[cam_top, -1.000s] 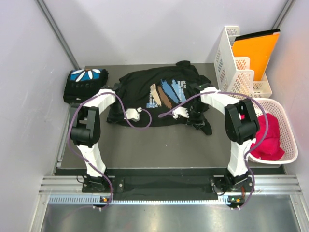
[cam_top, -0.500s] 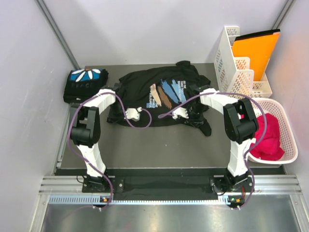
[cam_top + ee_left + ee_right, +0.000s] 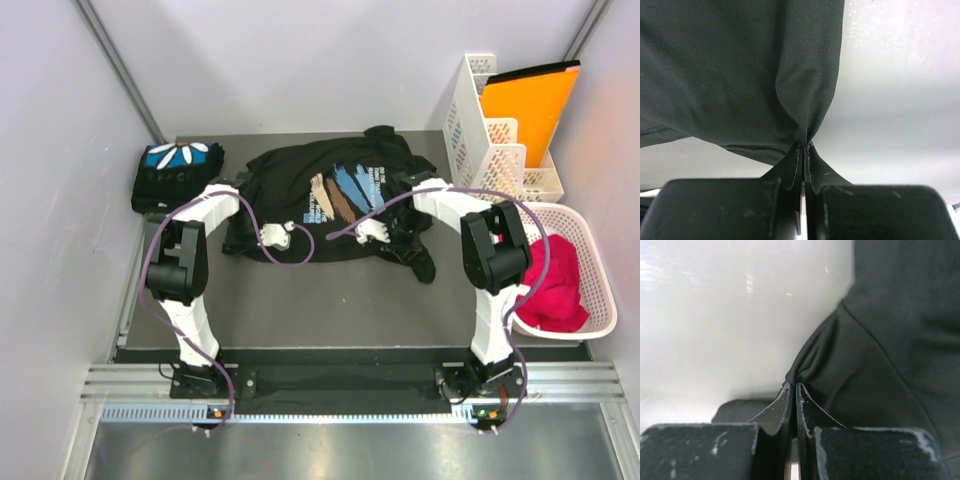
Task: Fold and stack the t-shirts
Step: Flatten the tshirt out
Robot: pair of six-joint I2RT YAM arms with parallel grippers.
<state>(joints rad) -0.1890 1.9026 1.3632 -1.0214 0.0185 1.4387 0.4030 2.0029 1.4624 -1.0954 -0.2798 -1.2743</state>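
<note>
The brush-stroke t-shirt (image 3: 345, 190) lies spread and a bit rumpled across the middle of the counter (image 3: 330, 300). The left tool (image 3: 272, 237) is pinched tight on the shirt's near hem at the left, and the right tool (image 3: 372, 232) is clamped on a bunch of the same black cloth at the near right. The petal t-shirt (image 3: 178, 170) sits folded at the counter's far left corner, well apart from both.

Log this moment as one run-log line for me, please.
left gripper: shut on spread t-shirt | right gripper: shut on same shirt | folded t-shirt: lying far left
</note>
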